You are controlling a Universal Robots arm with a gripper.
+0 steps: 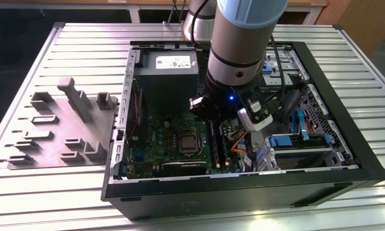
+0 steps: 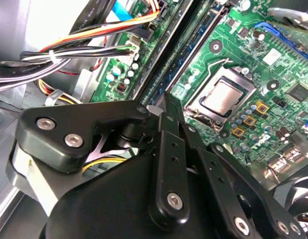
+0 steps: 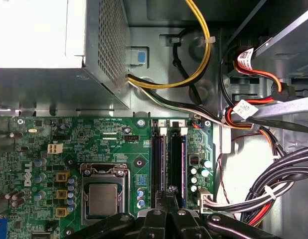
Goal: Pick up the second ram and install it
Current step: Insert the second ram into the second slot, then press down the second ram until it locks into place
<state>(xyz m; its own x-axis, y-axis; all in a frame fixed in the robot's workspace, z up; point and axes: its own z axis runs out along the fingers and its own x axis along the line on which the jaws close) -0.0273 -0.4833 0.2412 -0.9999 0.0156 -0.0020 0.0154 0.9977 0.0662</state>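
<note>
My gripper (image 3: 167,193) reaches down inside the open computer case (image 1: 320,178), over the green motherboard (image 3: 94,144). Its fingers (image 2: 166,144) are closed to a point, with nothing visible between them. The tip sits over the memory slots, beside the processor socket (image 3: 101,198). The second ram (image 3: 178,164) stands edge-on in a slot as a dark narrow strip with a blue edge. Another dark strip (image 3: 156,164) stands parallel to it. Whether the fingertips touch the ram I cannot tell. In the exterior view the arm's wrist (image 1: 234,91) hides the fingers, and the strips (image 1: 218,144) show below it.
The grey power supply (image 1: 169,72) fills the case's far corner, and its cable bundles (image 3: 273,189) run close beside the slots. A drive cage with blue clips (image 1: 295,142) stands on the exterior view's right. A grey holder tray (image 1: 64,125) lies outside the case on the slatted table.
</note>
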